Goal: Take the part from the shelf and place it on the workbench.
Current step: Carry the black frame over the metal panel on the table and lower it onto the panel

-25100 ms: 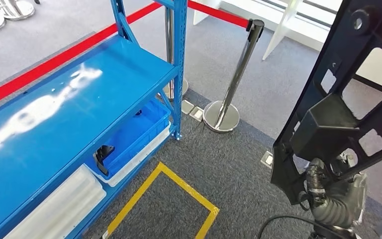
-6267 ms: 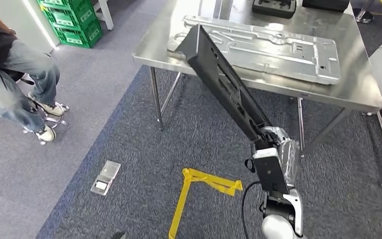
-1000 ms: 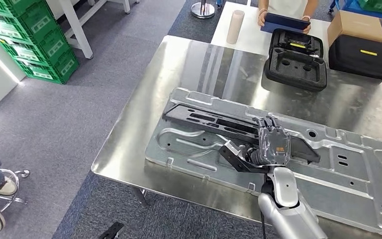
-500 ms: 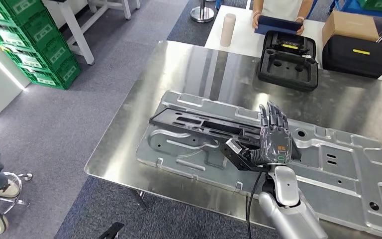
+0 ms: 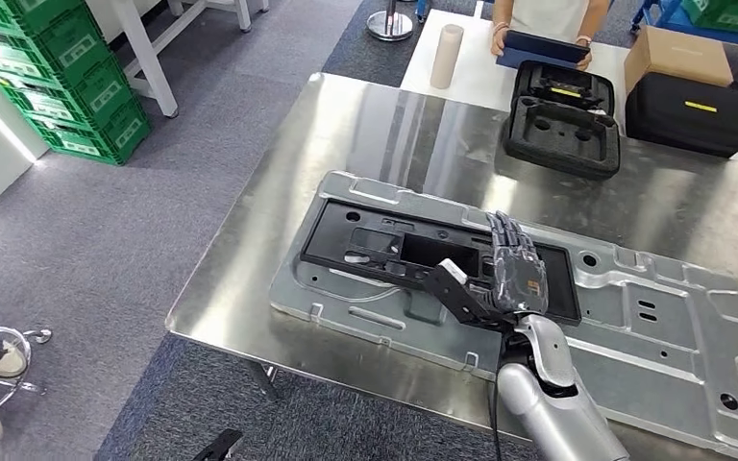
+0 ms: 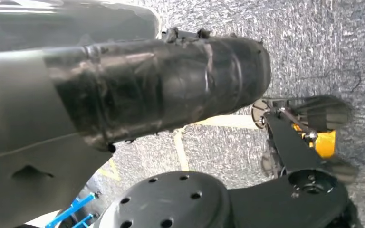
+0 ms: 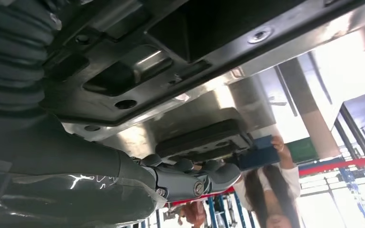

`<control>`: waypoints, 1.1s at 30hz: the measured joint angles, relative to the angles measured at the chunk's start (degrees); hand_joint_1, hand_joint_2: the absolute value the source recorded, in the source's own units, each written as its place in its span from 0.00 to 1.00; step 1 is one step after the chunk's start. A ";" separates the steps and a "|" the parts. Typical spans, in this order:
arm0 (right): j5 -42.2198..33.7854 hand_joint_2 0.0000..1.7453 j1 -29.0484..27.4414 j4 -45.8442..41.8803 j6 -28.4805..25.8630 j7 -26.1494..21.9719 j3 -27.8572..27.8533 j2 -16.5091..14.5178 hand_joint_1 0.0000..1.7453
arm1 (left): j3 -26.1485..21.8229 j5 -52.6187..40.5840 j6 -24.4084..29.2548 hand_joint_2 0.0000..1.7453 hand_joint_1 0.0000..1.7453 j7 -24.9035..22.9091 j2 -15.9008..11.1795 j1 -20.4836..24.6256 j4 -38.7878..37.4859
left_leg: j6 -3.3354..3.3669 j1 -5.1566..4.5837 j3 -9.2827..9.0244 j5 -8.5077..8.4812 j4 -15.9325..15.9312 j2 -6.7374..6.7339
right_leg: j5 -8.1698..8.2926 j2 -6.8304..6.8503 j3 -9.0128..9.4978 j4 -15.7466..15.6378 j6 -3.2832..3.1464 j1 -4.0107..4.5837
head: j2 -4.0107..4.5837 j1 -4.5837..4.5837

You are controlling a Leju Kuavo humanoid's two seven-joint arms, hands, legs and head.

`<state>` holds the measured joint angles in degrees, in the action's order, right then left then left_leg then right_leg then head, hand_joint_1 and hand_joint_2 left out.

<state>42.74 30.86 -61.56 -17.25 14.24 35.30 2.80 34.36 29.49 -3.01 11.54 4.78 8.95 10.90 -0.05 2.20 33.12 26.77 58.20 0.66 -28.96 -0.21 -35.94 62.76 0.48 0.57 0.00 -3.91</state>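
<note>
The black framed part [image 5: 413,223] lies flat on a large silver stamped panel [image 5: 653,317] on the steel workbench [image 5: 365,125]. My right hand [image 5: 511,274] hovers over the part's near right side with its fingers stretched out and the thumb spread, gripping nothing. In the right wrist view the part [image 7: 195,28] lies just past the straightened fingers [image 7: 190,180]. My left hand [image 6: 157,90] hangs low over the grey carpet, seen as a dark taped bulk; how its fingers lie is unclear.
On the bench's far side stand an open black foam case [image 5: 562,125], a shut black case [image 5: 687,110] and a cardboard box [image 5: 677,53]. A person holding a tablet [image 5: 543,43] stands behind the bench. Green crates [image 5: 58,82] are stacked at the left.
The part stood on its edge in my right hand a second ago; the fingers opened and it now lies flat on the silver panel. The camera shifted slightly.
</note>
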 joint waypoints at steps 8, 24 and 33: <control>-6.17 0.00 0.15 -2.51 -0.04 0.00 0.78 0.56 0.00 | -0.01 0.64 0.02 0.00 0.00 0.33 0.54 -0.13 -0.23 | -0.22 0.10 -0.02 -0.09 -0.28 0.16 | 3.38 0.13 1.31 -3.19 -0.16 -0.96 | 0.00 0.13; -32.87 1.00 -3.53 -14.77 -2.08 -13.05 1.09 -1.63 0.00 | -0.02 2.91 -0.42 0.00 0.00 2.19 -1.08 -1.24 -0.50 | -1.27 -0.68 -1.85 2.60 1.17 0.10 | 5.41 -0.11 1.11 -5.62 -1.51 -0.03 | 0.00 -0.41; -33.25 1.00 -4.50 -22.04 -1.69 -13.10 1.77 -1.86 0.00 | -0.20 3.32 -0.08 0.00 0.00 2.66 -0.28 -1.67 -0.62 | 0.96 -0.43 1.53 -1.01 0.37 -0.35 | -5.03 0.08 -4.11 9.57 0.98 -0.75 | 0.00 0.09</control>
<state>9.50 26.36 -83.60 -18.93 1.14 37.07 0.95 34.16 32.81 -3.09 14.20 4.49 7.28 10.28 0.92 1.77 34.65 25.76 58.57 0.31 -33.99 -0.13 -40.04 72.33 1.45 -0.18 0.00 -3.82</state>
